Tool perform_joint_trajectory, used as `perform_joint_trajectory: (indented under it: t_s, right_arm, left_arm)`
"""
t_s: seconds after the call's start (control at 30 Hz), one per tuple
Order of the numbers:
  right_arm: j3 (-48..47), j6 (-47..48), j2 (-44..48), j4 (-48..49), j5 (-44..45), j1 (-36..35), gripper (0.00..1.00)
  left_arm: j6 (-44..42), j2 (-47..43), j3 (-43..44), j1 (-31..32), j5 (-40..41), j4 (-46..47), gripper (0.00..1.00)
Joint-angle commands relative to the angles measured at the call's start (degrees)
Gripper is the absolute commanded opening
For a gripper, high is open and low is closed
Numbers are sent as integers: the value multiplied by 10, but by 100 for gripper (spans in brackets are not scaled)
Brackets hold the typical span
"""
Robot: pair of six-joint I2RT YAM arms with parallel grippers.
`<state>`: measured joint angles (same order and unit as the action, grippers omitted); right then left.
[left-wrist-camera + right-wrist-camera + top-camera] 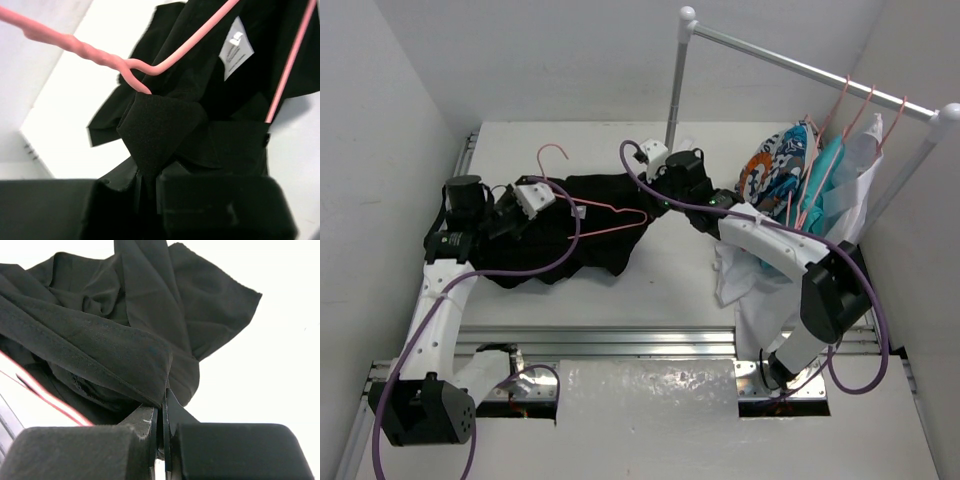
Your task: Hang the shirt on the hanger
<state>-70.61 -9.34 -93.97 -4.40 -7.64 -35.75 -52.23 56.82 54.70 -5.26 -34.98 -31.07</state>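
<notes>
The black shirt (582, 238) lies crumpled on the white table at centre left. The pink hanger (605, 212) rests on top of it, with its hook (552, 152) pointing to the far left. My left gripper (534, 197) is shut on a fold of the shirt (165, 125) near the hanger's neck (125, 64); the white neck label (236, 47) shows beside it. My right gripper (660, 192) is shut on the shirt's right edge (115, 350), and a strip of the hanger (47, 396) shows at the lower left.
A metal clothes rack (676, 85) stands at the back right. Pink hangers there carry an orange-blue patterned garment (775, 175), a teal one (825, 170) and a white one (740, 275). A metal rail (620, 345) runs along the near edge.
</notes>
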Motion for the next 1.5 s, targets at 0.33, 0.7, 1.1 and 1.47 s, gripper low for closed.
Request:
perform_joint_trajectory:
  t_s: [0.33, 0.7, 1.1, 1.47]
  right_arm:
    - [-91, 83, -58, -96, 229, 22, 0]
    - [38, 26, 5, 62, -97, 31, 5]
    - [93, -86, -121, 110, -100, 23, 19]
    - [152, -151, -146, 191, -160, 21, 44]
  left_arm:
    - [-54, -25, 31, -10, 90, 53, 0]
    - [-90, -20, 38, -9, 58, 6, 0]
    - [-191, -18, 7, -5, -52, -87, 0]
    - [-206, -20, -26, 2, -47, -93, 0]
